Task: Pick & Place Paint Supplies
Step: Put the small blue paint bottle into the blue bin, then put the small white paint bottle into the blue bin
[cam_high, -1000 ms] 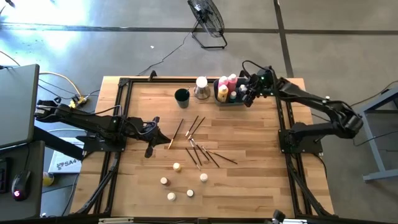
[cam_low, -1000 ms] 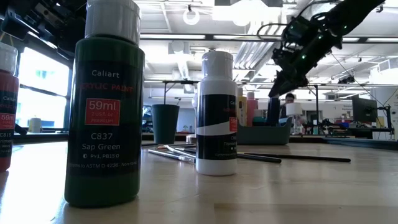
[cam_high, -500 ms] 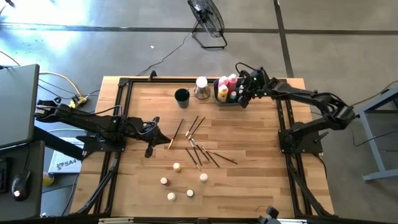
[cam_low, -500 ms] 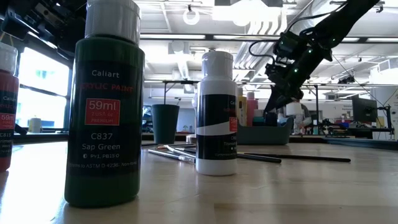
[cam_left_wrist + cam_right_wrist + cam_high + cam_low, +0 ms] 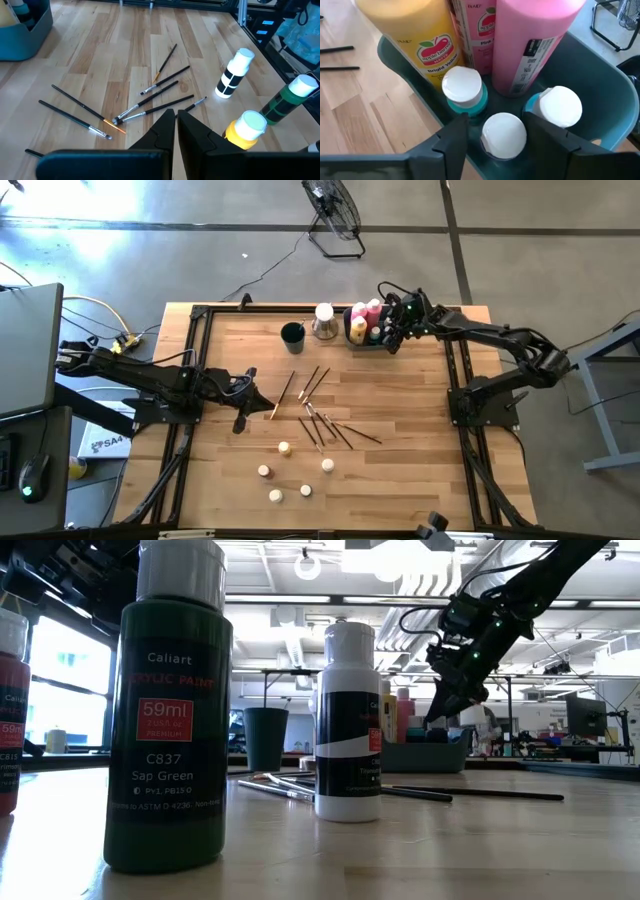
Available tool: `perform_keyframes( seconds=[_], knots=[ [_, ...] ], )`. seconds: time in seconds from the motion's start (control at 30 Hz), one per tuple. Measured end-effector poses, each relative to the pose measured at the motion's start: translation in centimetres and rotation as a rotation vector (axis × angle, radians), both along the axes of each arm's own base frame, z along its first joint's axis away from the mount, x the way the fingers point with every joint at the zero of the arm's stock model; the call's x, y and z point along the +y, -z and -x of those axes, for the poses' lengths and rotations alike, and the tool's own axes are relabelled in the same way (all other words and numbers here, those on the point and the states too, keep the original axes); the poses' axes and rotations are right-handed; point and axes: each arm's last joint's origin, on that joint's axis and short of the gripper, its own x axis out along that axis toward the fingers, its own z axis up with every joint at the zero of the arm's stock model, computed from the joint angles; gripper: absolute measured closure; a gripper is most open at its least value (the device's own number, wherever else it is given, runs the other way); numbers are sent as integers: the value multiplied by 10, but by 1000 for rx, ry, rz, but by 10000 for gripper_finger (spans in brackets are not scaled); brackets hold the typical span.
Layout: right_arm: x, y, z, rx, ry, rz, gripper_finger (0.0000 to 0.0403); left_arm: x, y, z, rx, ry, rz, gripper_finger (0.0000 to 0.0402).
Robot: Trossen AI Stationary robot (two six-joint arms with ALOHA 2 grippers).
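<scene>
Right gripper point(image 5: 495, 132) over grey-blue bin point(image 5: 600, 95).
Fingers apart, straddling white-capped bottle point(image 5: 503, 134), not clamped; left gripper point(image 5: 176, 125) closed, empty.

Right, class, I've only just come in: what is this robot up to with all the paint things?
The right gripper hangs open inside the grey-blue bin at the table's far edge, its fingers on either side of a white-capped bottle standing among yellow and pink bottles. The left gripper waits shut near the table's left side. Brushes and small pots lie loose on the table.
</scene>
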Motion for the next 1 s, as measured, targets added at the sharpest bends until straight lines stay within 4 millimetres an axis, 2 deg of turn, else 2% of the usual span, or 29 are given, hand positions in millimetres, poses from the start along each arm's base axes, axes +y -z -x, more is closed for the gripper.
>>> perform_keyframes(
  seconds=[0.2,0.47,0.7,1.0],
  knots=[
    [3,-10,3,-27,0,27,221,0,0,0,0,0,0,382],
    [21,-39,17,-119,-53,35,220,0,0,0,0,-3,-1,382],
    [53,-69,32,-277,-166,-12,227,0,0,0,-1,-3,-1,382],
    [102,-104,40,-567,-532,-178,228,0,0,0,-1,-3,-1,382]
  ],
)
